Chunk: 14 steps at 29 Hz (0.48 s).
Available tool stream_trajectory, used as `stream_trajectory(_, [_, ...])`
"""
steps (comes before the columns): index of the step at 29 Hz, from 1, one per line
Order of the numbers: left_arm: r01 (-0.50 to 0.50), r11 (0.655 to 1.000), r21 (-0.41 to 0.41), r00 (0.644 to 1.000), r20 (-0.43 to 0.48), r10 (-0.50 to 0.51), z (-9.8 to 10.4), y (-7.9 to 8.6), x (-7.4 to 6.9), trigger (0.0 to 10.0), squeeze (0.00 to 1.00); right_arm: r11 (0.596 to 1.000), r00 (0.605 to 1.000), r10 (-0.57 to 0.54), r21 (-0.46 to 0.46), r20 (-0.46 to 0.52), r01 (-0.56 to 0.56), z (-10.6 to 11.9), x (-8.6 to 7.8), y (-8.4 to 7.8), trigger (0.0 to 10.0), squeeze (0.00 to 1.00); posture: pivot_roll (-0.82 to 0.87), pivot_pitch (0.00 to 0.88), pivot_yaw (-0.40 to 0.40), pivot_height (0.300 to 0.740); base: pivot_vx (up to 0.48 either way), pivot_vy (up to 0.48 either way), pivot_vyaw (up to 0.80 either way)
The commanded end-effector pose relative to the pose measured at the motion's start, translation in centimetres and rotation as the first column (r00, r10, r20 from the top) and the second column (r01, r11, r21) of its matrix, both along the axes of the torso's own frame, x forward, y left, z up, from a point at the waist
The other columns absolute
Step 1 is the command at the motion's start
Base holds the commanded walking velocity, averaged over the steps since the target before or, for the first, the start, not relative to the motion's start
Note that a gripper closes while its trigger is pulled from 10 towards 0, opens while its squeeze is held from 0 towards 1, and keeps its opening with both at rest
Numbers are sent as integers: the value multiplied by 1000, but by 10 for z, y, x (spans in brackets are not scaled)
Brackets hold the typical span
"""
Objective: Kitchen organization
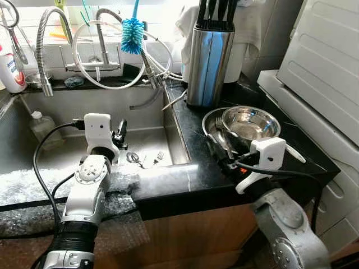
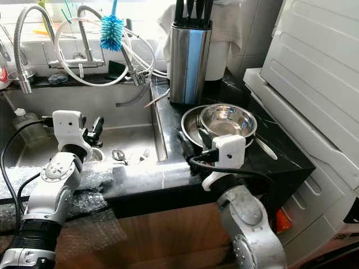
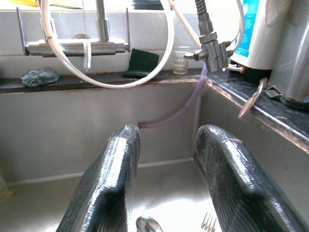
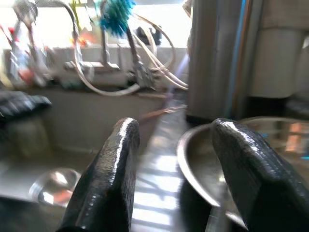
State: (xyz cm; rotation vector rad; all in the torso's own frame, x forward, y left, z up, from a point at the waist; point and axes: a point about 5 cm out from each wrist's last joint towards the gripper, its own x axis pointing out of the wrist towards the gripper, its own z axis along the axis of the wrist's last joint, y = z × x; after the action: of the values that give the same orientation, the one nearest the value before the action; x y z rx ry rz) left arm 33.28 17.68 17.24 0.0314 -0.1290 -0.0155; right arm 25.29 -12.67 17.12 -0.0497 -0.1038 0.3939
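Steel bowl [image 1: 251, 122] sitting nested in pan [image 1: 212, 120] near counter's [image 1: 190, 174] right edge; light, rigid, slippery. Right gripper [image 1: 224, 154] hovering spread beside it. Left gripper [image 1: 119, 134] spread over sink [image 1: 61, 162].

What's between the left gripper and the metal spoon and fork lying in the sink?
Nothing visible. The left gripper hangs open above the steel sink, and the metal spoon and fork lie uncovered on the basin floor just beyond its fingertips.

Blue brush [image 1: 132, 35], black counter [image 1: 190, 174]
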Motion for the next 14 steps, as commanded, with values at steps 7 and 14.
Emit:
stream_trajectory(7, [17, 1000, -12, 999, 32, -17, 6, -6, 0, 10000, 0, 997, 995, -61, -59, -80, 56, -20, -8, -15, 10000, 0, -176, 14, -24, 740, 0, 0, 0])
stream_trajectory(14, [21, 1000, -10, 999, 35, -21, 7, -7, 0, 10000, 0, 996, 995, -51, -76, -83, 45, -21, -5, -16, 10000, 0, -172, 2, -24, 740, 0, 0, 0])
